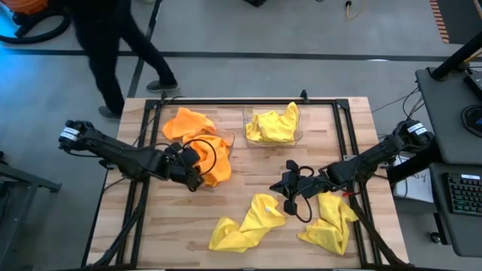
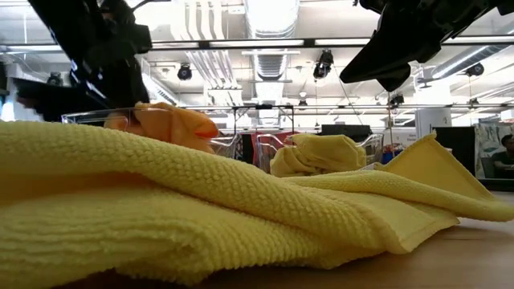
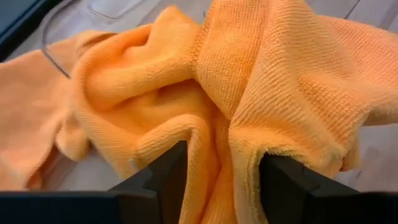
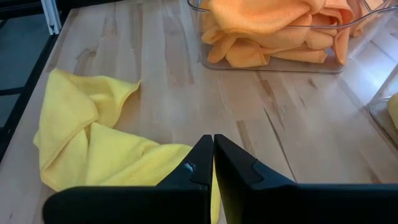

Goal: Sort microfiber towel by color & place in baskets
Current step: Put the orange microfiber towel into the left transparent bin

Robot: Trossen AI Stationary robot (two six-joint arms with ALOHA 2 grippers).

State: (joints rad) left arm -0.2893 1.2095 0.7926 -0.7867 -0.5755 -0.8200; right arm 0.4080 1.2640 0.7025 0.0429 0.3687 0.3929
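Orange towels (image 1: 197,132) are heaped in the left clear basket (image 4: 267,62), and one spills over its near rim. My left gripper (image 1: 197,177) hovers open at that rim, with orange cloth (image 3: 186,81) filling its wrist view. The right clear basket (image 1: 297,138) holds a yellow towel (image 1: 273,124). Two more yellow towels lie crumpled on the table near the front, one (image 1: 245,224) near the middle and one (image 1: 331,222) at the right. My right gripper (image 1: 288,183) is shut and hovers between them, above the first one's edge (image 4: 99,149). My left gripper stands open with a hanging fold of the top orange towel (image 3: 233,162) between its two fingers. It comes at the towel slanting down from the table's left. The cloth's edge overlaps one finger (image 3: 280,177); I cannot tell whether the fingers touch it.
A black metal frame (image 1: 346,143) runs round the tabletop. Bare wood (image 1: 248,169) lies between the baskets and the loose yellow towels. A person (image 1: 113,45) walks on the floor beyond the table's far left corner. A desk with a keyboard (image 1: 463,192) stands to the right.
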